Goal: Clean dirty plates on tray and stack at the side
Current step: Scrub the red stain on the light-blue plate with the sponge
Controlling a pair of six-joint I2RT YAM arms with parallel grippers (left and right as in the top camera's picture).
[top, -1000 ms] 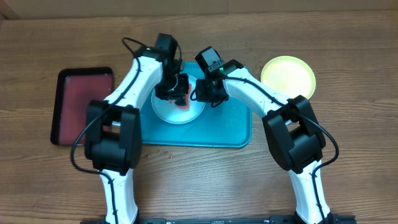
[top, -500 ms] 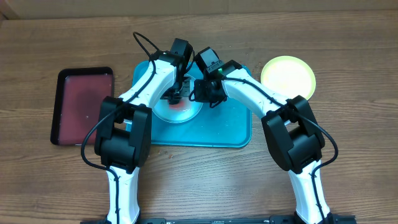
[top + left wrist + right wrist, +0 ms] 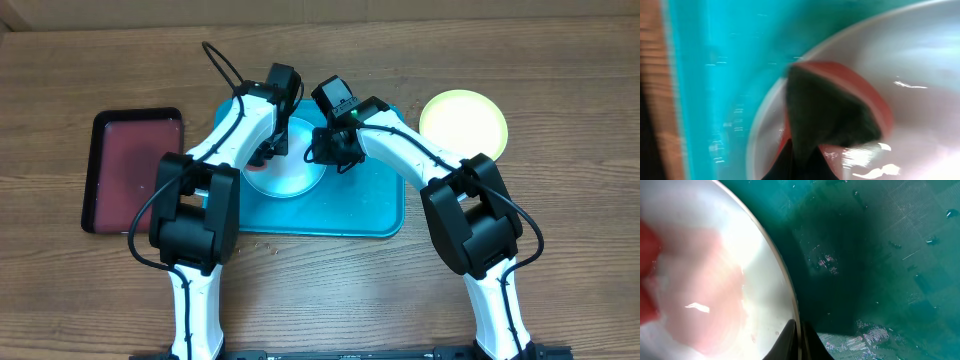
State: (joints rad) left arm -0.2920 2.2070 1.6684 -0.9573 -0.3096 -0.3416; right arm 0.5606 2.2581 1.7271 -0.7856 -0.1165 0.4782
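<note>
A pale white plate (image 3: 295,178) lies on the turquoise tray (image 3: 370,210). My left gripper (image 3: 268,152) is over the plate's left part, shut on a red sponge with a dark green face (image 3: 835,110), and presses it on the plate (image 3: 930,75) near its rim. My right gripper (image 3: 323,155) is shut on the plate's right rim (image 3: 796,330), with one finger inside the plate (image 3: 715,255) and one outside over the tray (image 3: 880,255). A yellow-green plate (image 3: 463,122) lies on the table to the right of the tray. No third plate shows.
A dark red tray with a black rim (image 3: 135,165) lies left of the turquoise tray. Small crumbs lie on the wooden table (image 3: 330,290) by the tray's front edge. The tray's right half holds small wet specks.
My left gripper has slid the sponge from the plate's middle towards its left rim. The right gripper holds the same place on the rim.
</note>
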